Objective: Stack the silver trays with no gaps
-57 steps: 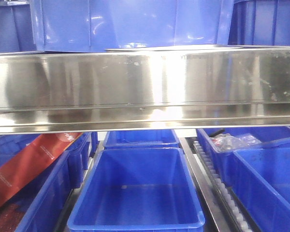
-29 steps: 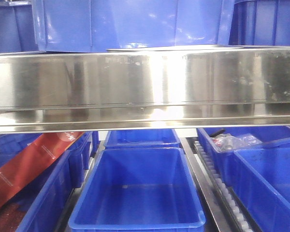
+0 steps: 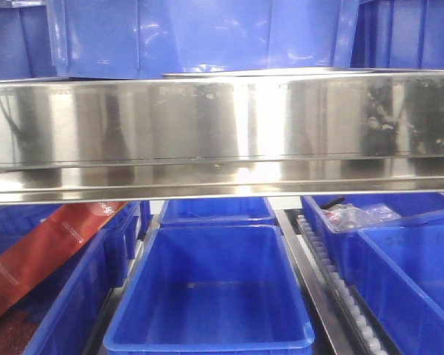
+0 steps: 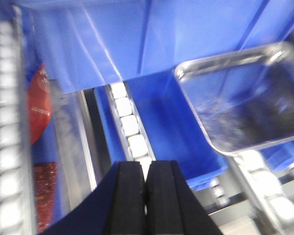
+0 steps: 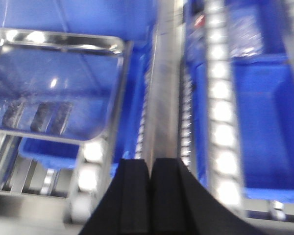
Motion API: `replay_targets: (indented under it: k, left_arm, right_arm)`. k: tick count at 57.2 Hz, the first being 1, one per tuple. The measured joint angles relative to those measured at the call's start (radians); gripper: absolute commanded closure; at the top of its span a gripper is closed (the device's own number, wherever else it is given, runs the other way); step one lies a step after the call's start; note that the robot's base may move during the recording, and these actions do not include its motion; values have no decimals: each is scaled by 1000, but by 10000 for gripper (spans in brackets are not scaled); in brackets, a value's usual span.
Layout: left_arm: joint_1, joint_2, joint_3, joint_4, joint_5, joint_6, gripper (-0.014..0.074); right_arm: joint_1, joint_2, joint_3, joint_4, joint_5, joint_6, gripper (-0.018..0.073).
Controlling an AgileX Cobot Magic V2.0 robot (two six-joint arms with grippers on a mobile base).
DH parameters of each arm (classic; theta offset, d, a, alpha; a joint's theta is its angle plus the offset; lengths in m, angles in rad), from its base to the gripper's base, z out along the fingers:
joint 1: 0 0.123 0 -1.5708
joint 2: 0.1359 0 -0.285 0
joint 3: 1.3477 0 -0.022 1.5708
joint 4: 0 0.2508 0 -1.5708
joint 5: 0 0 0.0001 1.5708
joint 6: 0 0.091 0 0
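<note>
Left gripper [image 4: 146,193]: black fingers pressed together, only a thin bright sliver showing between them, nothing gripped. It hangs over a white roller track [image 4: 130,129] that runs along the edge of a blue bin [image 4: 171,127]. Silver tray [image 4: 245,98] is up and to the right of this gripper and well apart from it. It lies across the top of the blue bin with its open side up, and its floor mirrors the blue around it. A red packet [image 4: 39,107] shows at the left edge, blurred. Right gripper [image 5: 151,193]: fingers likewise closed to a narrow dark seam, holding nothing, and poised over a steel rail between two roller tracks [image 5: 220,112]. In the right wrist view the silver tray [image 5: 54,88] is up and to the left, apart from the gripper, and sits over a blue bin [image 5: 44,147] with dark streaks reflected on its floor. Whether both wrist views show the same tray cannot be told. In the front view a mirror-like steel band [image 3: 222,126] spans the full width, with a thin seam line and a lip along the bottom. Whether this is a tray side cannot be told. Below it sit a front blue bin [image 3: 207,344], a red carton [image 3: 44,251] leaning at the left, and a bin holding a clear bag [image 3: 355,217] at the right.
</note>
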Motion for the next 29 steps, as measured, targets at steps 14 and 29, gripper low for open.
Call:
replay_targets:
  k: [14, 29]
  left_arm:
    - [-140, 198, -1, 49, -205, -73, 613]
    - [-165, 324, -11, 49, -309, -112, 391]
  right_arm:
    - [81, 284, -178, -12, -29, -2, 636]
    - [94, 459, -274, -1, -64, -2, 323]
